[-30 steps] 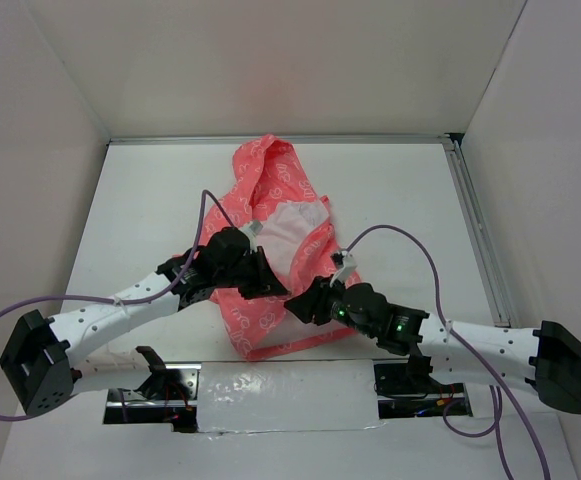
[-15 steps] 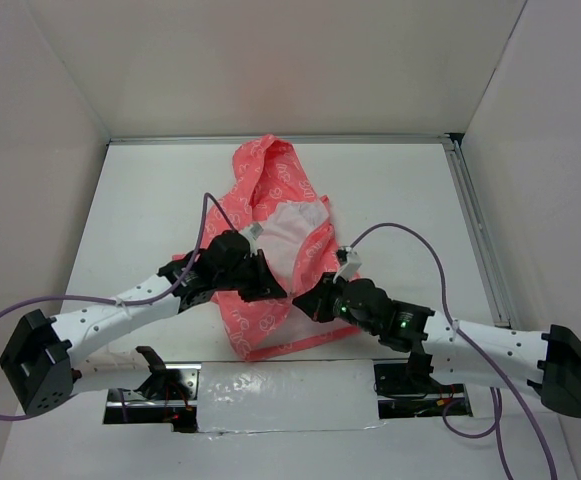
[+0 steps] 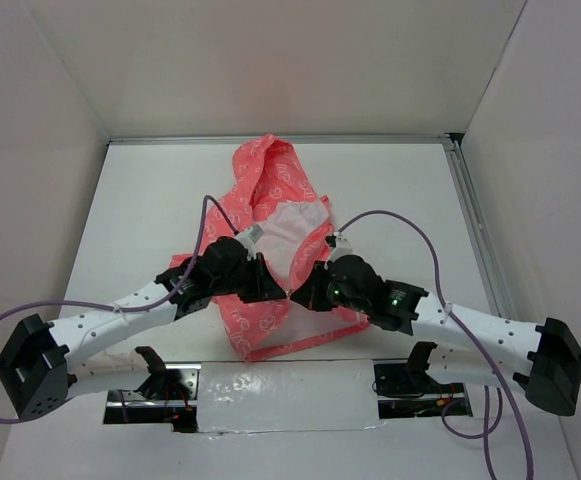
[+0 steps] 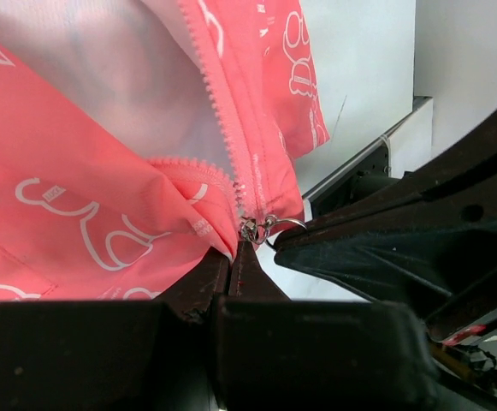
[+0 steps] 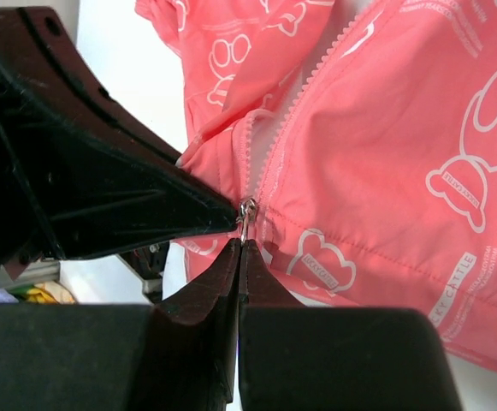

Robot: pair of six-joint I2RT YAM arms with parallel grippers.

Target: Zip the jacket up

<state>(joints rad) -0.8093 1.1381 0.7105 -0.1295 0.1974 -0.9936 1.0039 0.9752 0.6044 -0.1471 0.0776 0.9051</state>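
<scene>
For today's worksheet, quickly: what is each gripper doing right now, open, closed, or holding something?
Left gripper: closed, pinching the jacket just below the zipper pull.
Right gripper: closed on that zipper pull.

**Both arms reach inward, claw tips meeting**
The left arm (image 3: 120, 305) stretches out rightward from its base and the right arm (image 3: 470, 325) leftward, both wrists low, so the two form a shallow V. The left claw (image 3: 278, 292) is pinched tight on the jacket (image 3: 280, 185) edge. The right claw (image 3: 298, 292) is closed on the zipper pull (image 5: 246, 210). The two sets of fingertips sit just beside each other.
</scene>
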